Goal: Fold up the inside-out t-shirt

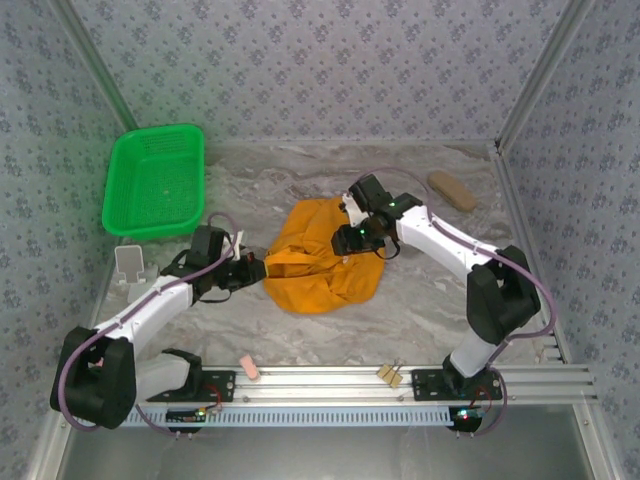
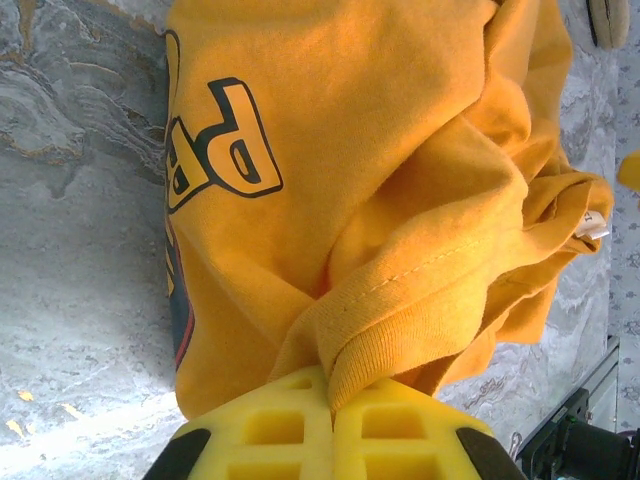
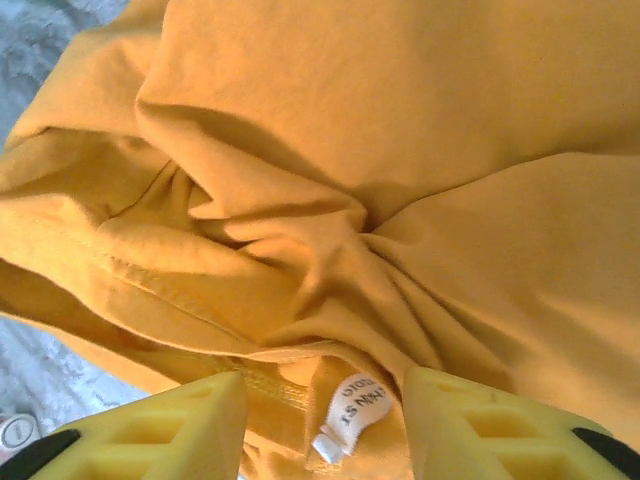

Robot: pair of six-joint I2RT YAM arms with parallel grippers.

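The inside-out t-shirt lies bunched in an orange-yellow heap at the middle of the table. My left gripper is at its left edge. In the left wrist view that gripper is shut on a ribbed hem fold of the t-shirt, and a dark graphic with pale letters shows on the cloth. My right gripper hangs over the heap's upper right. Seen from the right wrist, the right gripper is open, its yellow fingers apart on either side of the white neck tag and the seam.
A green plastic basket stands at the back left. A brown oblong object lies at the back right. A small white holder sits by the left arm. A pink piece and a wooden clip lie on the front rail.
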